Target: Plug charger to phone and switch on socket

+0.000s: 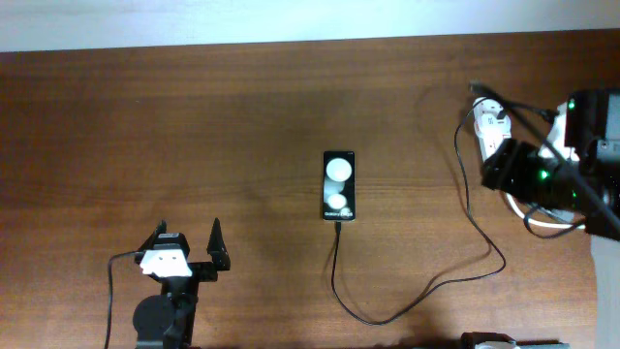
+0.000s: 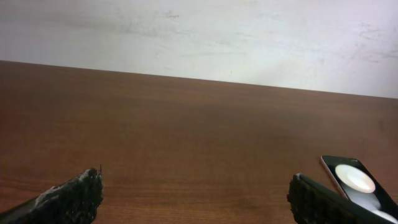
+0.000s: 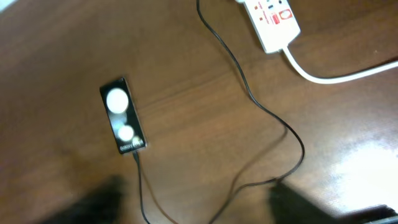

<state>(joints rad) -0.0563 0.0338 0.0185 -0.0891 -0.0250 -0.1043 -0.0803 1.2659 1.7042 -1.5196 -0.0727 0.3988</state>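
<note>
The phone [image 1: 338, 185] lies flat mid-table with two white circles on its face; it also shows in the right wrist view [image 3: 122, 115] and at the right edge of the left wrist view [image 2: 360, 186]. The charger cable [image 1: 417, 301] runs from the phone's lower end in a loop to the socket [image 1: 489, 121], a white strip with red marks [image 3: 272, 18]. The connector tip [image 3: 135, 154] sits at the phone's edge. My right gripper [image 3: 196, 190] is open and empty, high above the cable loop. My left gripper [image 1: 189, 233] is open and empty [image 2: 196, 199], left of the phone.
The socket's thick white cord [image 3: 336, 73] curves off to the right. My right arm [image 1: 542, 174] covers part of the socket from above. A pale wall [image 2: 199, 37] runs behind the table's far edge.
</note>
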